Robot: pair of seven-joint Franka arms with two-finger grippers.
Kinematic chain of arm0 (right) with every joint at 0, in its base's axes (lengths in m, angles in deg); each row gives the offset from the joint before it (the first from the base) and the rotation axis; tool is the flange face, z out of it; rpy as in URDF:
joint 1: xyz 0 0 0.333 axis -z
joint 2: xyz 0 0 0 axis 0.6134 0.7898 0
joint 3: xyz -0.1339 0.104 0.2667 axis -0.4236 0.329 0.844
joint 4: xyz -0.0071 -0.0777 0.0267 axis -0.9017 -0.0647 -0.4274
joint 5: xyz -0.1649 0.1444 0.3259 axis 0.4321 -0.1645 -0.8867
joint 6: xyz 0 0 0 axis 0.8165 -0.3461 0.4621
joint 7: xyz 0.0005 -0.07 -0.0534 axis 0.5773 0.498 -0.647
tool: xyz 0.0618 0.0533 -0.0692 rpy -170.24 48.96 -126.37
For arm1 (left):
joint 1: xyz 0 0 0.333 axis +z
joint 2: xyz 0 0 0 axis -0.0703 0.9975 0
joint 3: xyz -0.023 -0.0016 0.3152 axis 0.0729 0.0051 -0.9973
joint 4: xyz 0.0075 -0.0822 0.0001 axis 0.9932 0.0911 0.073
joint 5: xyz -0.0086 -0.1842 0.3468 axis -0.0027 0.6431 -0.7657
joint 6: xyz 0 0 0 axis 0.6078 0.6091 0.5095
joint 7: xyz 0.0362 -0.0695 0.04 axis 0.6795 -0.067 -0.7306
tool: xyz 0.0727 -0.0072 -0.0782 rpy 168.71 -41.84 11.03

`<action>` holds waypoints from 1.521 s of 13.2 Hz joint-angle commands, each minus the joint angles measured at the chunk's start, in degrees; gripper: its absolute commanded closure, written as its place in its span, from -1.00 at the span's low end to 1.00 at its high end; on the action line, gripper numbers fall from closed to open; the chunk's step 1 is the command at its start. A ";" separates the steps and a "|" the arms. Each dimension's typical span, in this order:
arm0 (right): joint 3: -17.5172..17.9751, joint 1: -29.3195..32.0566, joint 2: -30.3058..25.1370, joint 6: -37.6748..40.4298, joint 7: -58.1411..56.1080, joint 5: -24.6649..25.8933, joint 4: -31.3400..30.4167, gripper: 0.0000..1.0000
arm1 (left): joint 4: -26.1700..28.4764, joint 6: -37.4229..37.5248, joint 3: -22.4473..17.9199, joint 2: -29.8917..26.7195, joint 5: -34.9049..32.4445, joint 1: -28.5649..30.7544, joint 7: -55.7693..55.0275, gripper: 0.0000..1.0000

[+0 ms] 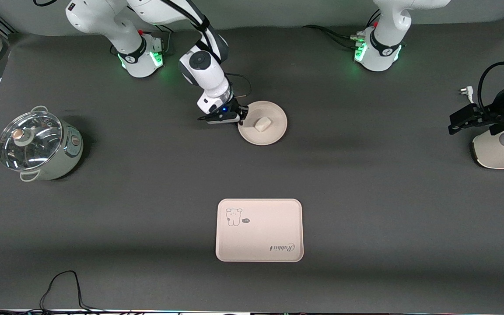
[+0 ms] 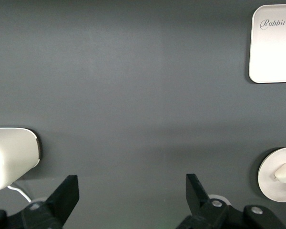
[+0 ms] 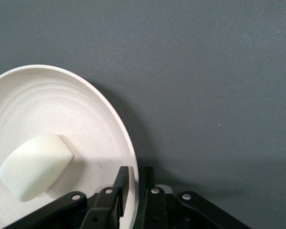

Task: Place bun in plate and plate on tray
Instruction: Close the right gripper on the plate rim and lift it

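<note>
The round cream-white shallow plate [image 1: 263, 123] is pinched at its rim by the right gripper [image 3: 133, 183], one finger inside the rim, one outside. The small off-white rounded bun [image 3: 35, 164] lies in the plate, just beside the jaws. The lift is best kept level, toward the cream-pink rectangular bear-print tray [image 1: 259, 230], so the bun is not rolled off. The left gripper [image 2: 132, 195] waits, jaws spread, over bare table.

I see a pale green cooking pot [image 1: 40, 145] with a glass lid [image 1: 29, 141] on the dark table [image 1: 365, 197] toward the right arm's end, a white appliance [image 1: 503, 151] at the left arm's end, and a black cable [image 1: 61, 286] along the near edge.
</note>
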 commanded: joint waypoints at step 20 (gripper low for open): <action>-0.73 12.26 -9.83 20.15 -6.53 -1.07 17.31 1.00 | -0.53 -0.81 -0.23 0.32 0.60 0.58 0.33 -1.00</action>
